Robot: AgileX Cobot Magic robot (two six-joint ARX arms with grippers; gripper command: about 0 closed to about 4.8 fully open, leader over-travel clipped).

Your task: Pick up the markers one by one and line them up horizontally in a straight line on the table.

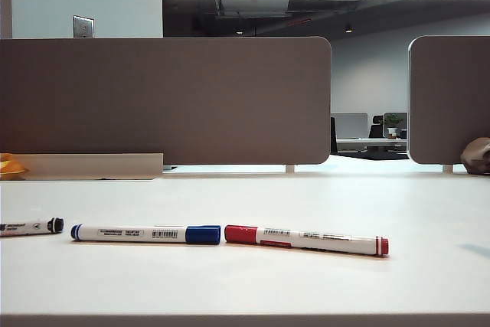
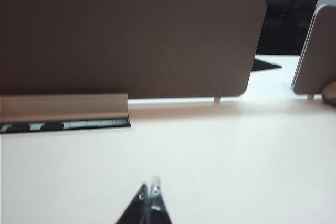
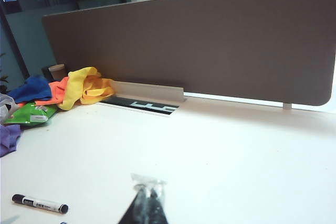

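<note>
As far as we can tell, it's basically done: black marker (image 1: 32,227), blue marker (image 1: 145,233) and red marker (image 1: 306,240) sit in a row on the bench (image 1: 253,285); left pincer (image 2: 148,191) and right pincer (image 3: 148,190) both pinched together, empty, above it.

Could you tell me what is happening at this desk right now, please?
Nothing is being held at the moment. Three markers lie in a rough row on the white table: the black-tipped marker at the far left, then the blue marker and the red marker with their caps nearly meeting. The left end effector and the right end effector are both shut and empty, above bare tabletop facing the partition panel.
</note>
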